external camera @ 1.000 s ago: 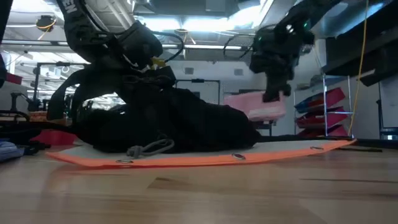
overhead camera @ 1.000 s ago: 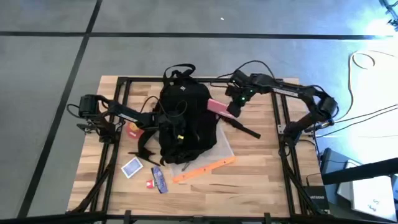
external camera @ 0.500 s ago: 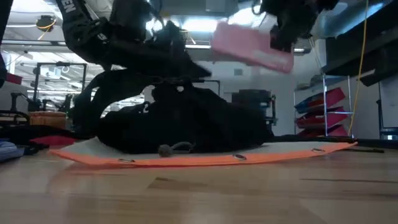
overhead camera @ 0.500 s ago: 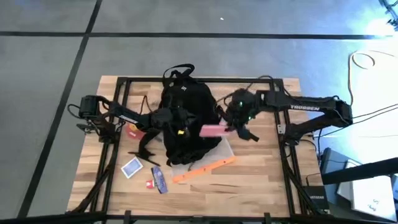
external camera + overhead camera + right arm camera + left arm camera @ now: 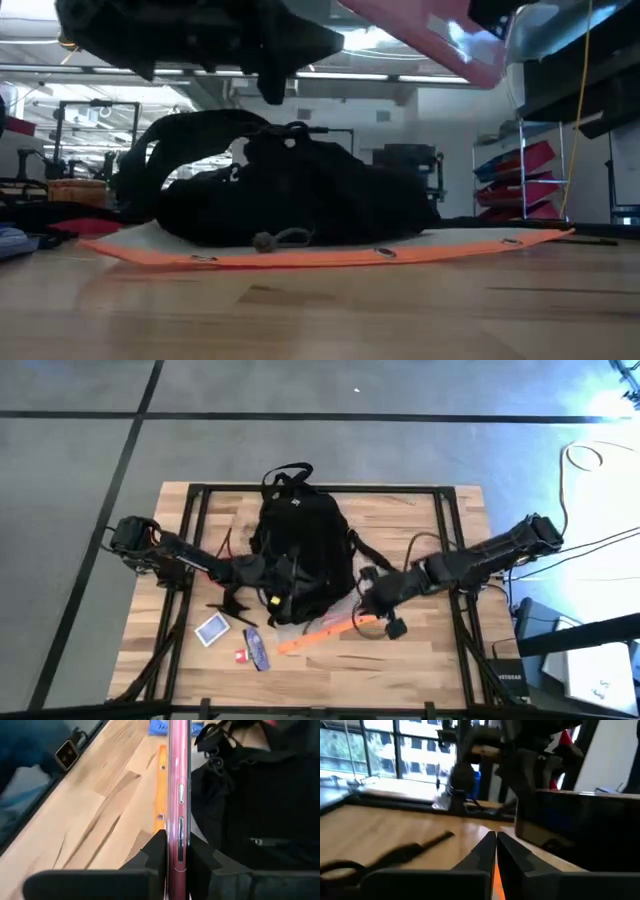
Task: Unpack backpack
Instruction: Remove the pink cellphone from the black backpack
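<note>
The right tool is clamped on a thin pink case, seen edge-on, beside the backpack. The left tool, fingers together, hovers over the worktop.

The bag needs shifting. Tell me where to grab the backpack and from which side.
Take the backpack by the carry loop at its far end, coming down from above. The loop sticks out clear of the rounded body and looks thin enough to pinch; the bulky body likely is not.
</note>
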Tool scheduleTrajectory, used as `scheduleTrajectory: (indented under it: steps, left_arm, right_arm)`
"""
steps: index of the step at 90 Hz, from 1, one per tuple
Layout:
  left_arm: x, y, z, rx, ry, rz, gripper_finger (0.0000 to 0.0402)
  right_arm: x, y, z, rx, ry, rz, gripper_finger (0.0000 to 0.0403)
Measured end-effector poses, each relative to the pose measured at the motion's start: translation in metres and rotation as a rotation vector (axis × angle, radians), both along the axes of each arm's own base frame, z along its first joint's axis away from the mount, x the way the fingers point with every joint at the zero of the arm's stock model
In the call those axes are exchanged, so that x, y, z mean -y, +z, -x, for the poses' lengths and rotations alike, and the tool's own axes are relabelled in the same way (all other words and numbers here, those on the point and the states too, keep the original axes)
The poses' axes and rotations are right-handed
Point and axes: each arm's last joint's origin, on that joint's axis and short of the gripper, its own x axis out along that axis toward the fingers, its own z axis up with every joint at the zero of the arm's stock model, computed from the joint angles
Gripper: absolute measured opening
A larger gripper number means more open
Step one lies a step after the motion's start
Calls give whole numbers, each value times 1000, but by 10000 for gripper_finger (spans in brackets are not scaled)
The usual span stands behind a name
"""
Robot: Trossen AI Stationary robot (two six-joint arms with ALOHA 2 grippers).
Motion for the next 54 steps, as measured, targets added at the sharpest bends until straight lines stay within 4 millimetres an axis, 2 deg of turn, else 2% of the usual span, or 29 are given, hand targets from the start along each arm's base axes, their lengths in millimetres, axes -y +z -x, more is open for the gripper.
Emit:
scheduleTrajectory:
  steps: [14,38,54]
  left_arm:
    - [35,6,8,64,-64,27,0]
    - [79,6,25,57,-48,46,0]
    - [100,-3,34,-13,-62,37,0]
  right_arm:
    - [-39,-20,-6,35,-44,94,33]
    - [-108,-77,-17,117,-30,225,33]
    - [-137,-118,-14,185,-6,466,33]
